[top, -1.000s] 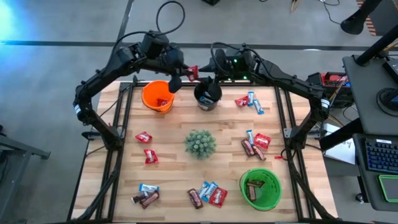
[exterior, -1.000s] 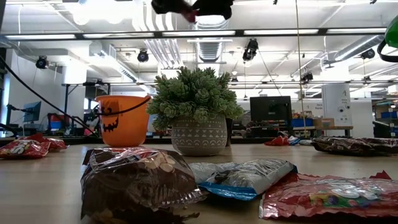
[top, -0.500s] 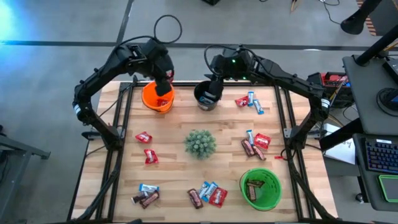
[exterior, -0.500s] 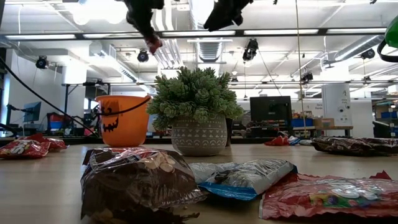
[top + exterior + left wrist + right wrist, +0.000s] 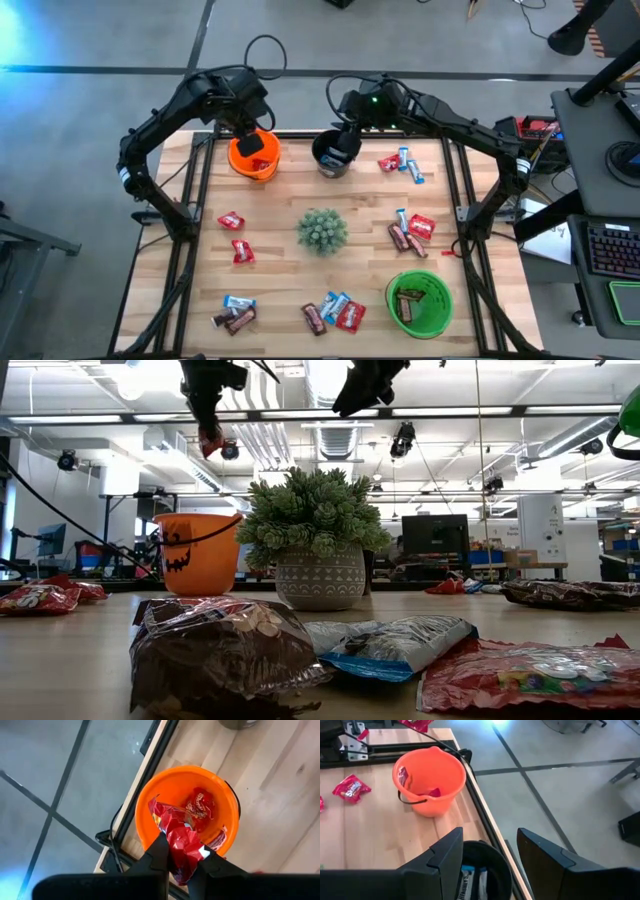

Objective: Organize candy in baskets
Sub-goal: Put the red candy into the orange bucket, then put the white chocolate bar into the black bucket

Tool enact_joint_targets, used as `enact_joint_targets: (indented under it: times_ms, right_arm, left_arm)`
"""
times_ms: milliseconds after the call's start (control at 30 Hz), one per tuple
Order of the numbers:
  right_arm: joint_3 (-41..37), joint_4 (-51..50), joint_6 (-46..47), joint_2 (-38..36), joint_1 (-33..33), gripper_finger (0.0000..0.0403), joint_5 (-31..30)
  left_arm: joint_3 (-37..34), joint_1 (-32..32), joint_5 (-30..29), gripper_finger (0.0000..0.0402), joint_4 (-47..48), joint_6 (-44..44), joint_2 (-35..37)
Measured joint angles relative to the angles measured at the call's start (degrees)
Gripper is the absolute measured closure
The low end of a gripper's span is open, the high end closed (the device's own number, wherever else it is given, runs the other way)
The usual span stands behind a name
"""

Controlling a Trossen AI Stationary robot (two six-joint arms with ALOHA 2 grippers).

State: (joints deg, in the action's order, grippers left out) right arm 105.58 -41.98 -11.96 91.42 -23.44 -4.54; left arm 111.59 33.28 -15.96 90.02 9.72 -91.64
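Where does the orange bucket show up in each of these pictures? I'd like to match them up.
High view: orange bucket at the table's far edge, left of the black bucket.
Low view: orange bucket left of the plant, behind the near candy.
Left wrist view: orange bucket mid-picture, beyond the held red candy.
Right wrist view: orange bucket upper left, beyond the black bucket.
Shared landmark: the black bucket, though the low view does not clearly show it.

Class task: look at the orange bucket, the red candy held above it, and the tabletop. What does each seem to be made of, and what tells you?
Orange bucket: probably moulded plastic, with smooth, evenly coloured walls and a soft sheen.
Red candy in the left gripper: likely thin plastic or foil film, since it is crinkled and glossy.
Tabletop: looks like wood, pale planks with visible grain and seams, matte finish.
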Motion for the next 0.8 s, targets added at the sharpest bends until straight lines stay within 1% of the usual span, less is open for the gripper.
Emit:
enact_joint_targets:
  times_ms: [200,600,733,800]
  right_arm:
    - [0.0,0.0,1.04,0.0,0.02,0.0223,-0.01]
    - [-0.02,-1.67,1.9,-0.02,-0.18,0.0223,-0.06]
    - [-0.02,-6.02,1.91,-0.19,-0.84,0.0223,-0.54]
    - [-0.02,-9.71,1.92,-0.24,-1.26,0.0223,-2.74]
  left_arm:
    - [0.0,0.0,0.0,0.0366,-0.02,0.2,0.0]
    - [0.0,0.0,-0.22,0.029,-0.01,0.25,0.0]
    - [0.0,0.0,-0.22,0.0281,0.0,-0.23,0.0]
    - [0.0,0.0,-0.21,0.0281,-0.01,-0.96,-0.06]
